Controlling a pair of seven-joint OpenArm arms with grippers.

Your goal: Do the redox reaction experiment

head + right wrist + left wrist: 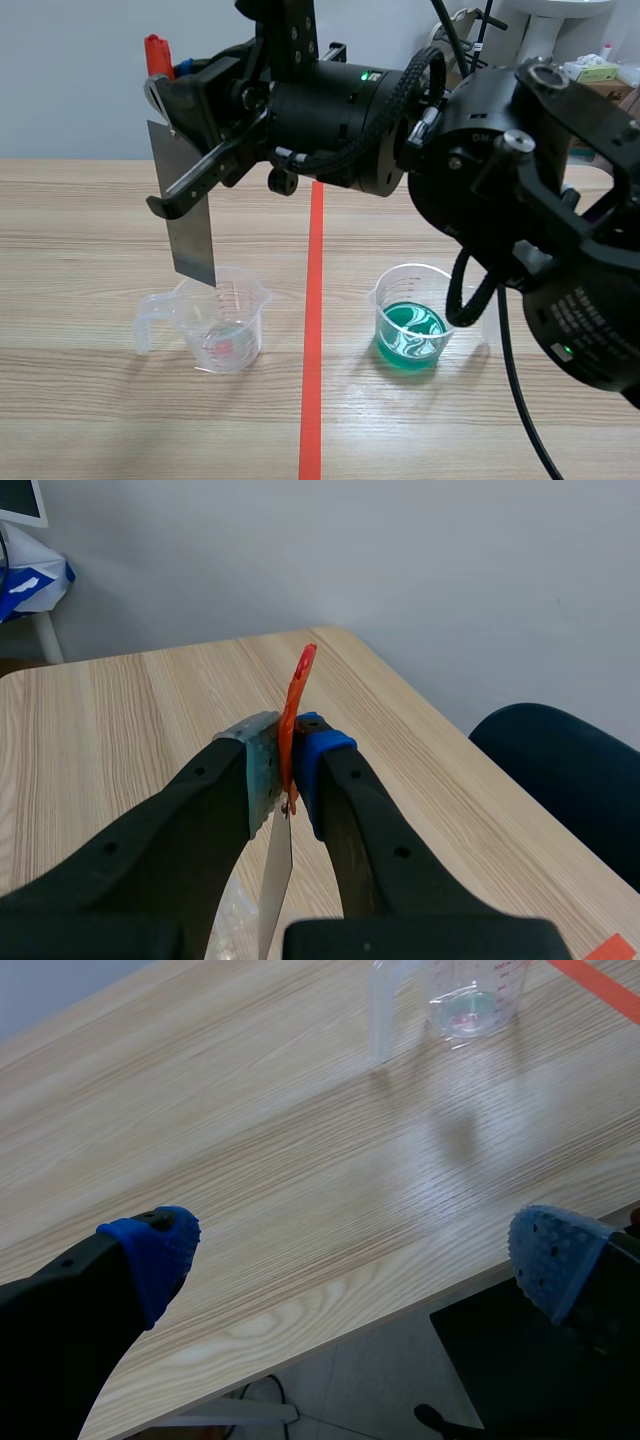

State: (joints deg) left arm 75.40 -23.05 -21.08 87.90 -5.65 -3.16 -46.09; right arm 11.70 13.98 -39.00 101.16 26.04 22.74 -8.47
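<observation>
The right claw (285, 770) is squeezed tight on a red clip (298, 695). A flat grey metal strip (190, 225) hangs down from the clip, with its bottom end right by the rim of the clear cup (222, 320). The left claw (355, 1250) is wide apart and holds nothing. It is well away from the clear cup. To the right of the clear cup, past the red tape line (312, 330), stands a cup of green water (412, 325). Both cups sit on a wooden table (80, 230) by a pale wall (70, 80).

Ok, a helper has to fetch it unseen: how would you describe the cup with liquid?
Find the orange-red tape line down the wooden table; a clear measuring cup stands on each side. Take the right cup: it alone holds green liquid, while the left cup shows none.
</observation>
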